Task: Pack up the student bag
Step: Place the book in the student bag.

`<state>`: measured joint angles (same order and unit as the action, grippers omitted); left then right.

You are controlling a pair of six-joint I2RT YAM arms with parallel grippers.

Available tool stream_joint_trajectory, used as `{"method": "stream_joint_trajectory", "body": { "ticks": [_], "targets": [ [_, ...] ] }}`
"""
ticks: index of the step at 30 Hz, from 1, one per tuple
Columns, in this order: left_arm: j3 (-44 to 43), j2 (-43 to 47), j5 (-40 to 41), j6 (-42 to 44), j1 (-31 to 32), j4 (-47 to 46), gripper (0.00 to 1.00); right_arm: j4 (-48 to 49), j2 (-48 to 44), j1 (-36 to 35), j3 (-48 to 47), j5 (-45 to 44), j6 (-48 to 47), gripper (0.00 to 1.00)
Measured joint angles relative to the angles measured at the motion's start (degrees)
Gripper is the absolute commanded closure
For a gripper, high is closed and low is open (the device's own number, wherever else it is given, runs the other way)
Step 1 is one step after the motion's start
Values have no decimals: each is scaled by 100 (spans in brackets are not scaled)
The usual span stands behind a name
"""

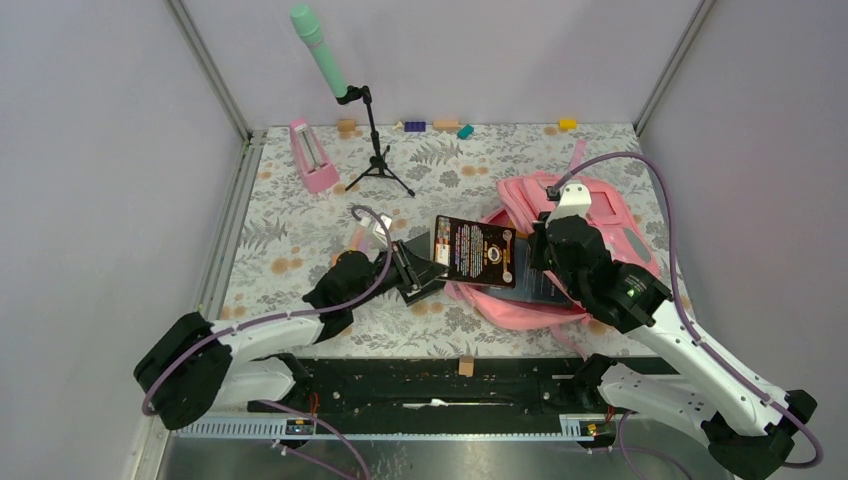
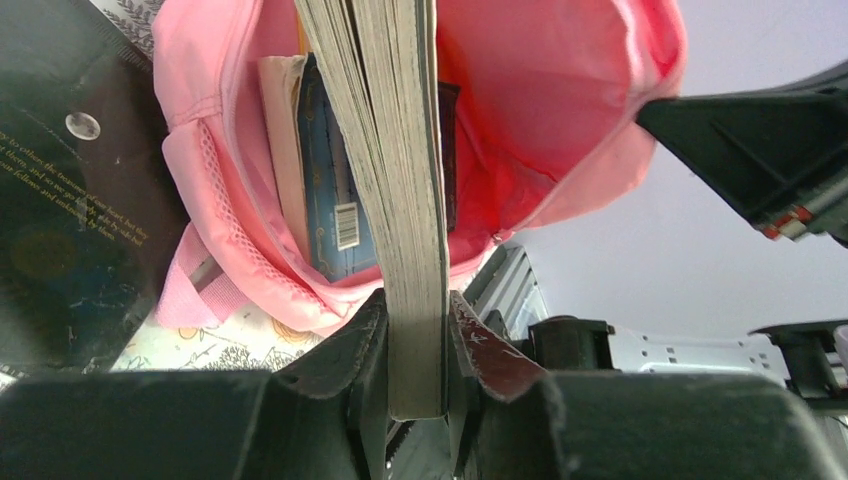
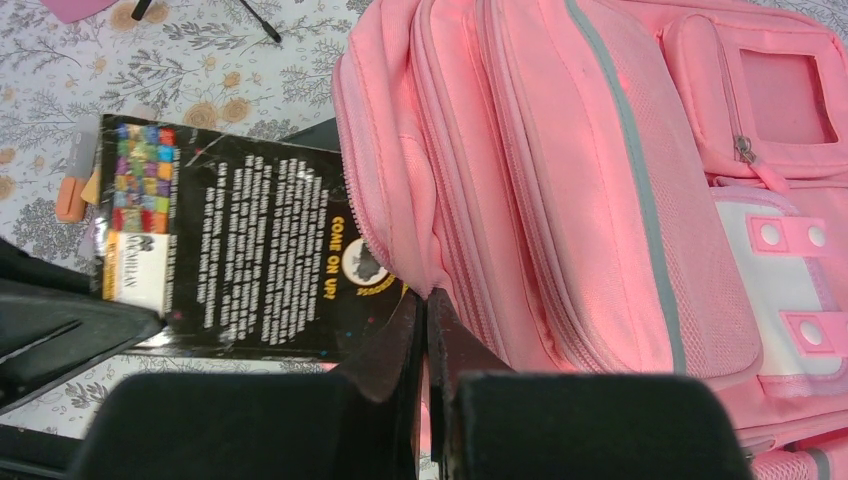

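Pink metronome (image 1: 313, 157) and green microphone (image 1: 318, 48) on a tripod stand (image 1: 375, 150) sit at the far left of the floral tablecloth (image 1: 290, 240), well apart from the work.

Left arm reaches low from the near-left corner toward table centre. Left gripper (image 1: 420, 268) is narrow, clamped on the near-left edge of a black book (image 1: 480, 253). The book is tilted, and its far end goes into the mouth of the student bag (image 1: 600, 215). The bag lies right of centre, front face up.

Right arm comes in from the near-right corner with its elbow bent. Right gripper (image 1: 543, 250) is at the bag's mouth, jaws closed on the rim fabric.

Left wrist only: fingers (image 2: 370, 330) squeeze the page block edge-on. Inside the bag are a blue book (image 2: 335, 200) with a barcode and a pale book (image 2: 280, 150) touching it.

Right wrist only: fingertips (image 3: 405, 330) are pinched together on the pink seam. It also shows white print on the black book's back cover, plus the bag's grey strip (image 3: 625, 150) and window pocket (image 3: 785, 95).
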<state>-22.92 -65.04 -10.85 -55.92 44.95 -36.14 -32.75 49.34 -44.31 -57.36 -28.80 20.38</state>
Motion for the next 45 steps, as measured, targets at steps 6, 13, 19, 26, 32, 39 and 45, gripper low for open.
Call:
{"method": "stream_joint_trajectory", "body": {
  "ticks": [6,13,19,26,32,39,45],
  "targets": [
    [-271,-1060,212,-81,111,-638,100,0,-7,0,0,0,0,100],
    [-866,-2024,278,-131,264,-981,100,-2,-55,2,0,-2,-2,100],
    [-1453,-2564,280,-50,422,-970,100,-13,-61,2,0,-2,-4,100],
    [-2096,-3276,269,-105,643,-977,100,-20,-59,0,0,-2,-7,100],
    [-2643,-3801,227,-179,791,-966,100,-20,-72,0,0,-4,-17,100],
    [-3071,-4131,192,-214,887,-793,96,-24,-114,0,0,-9,-28,100],
    [-3099,-4164,229,-188,907,-647,55,-42,-144,0,0,-11,-28,100]
  ]
}}
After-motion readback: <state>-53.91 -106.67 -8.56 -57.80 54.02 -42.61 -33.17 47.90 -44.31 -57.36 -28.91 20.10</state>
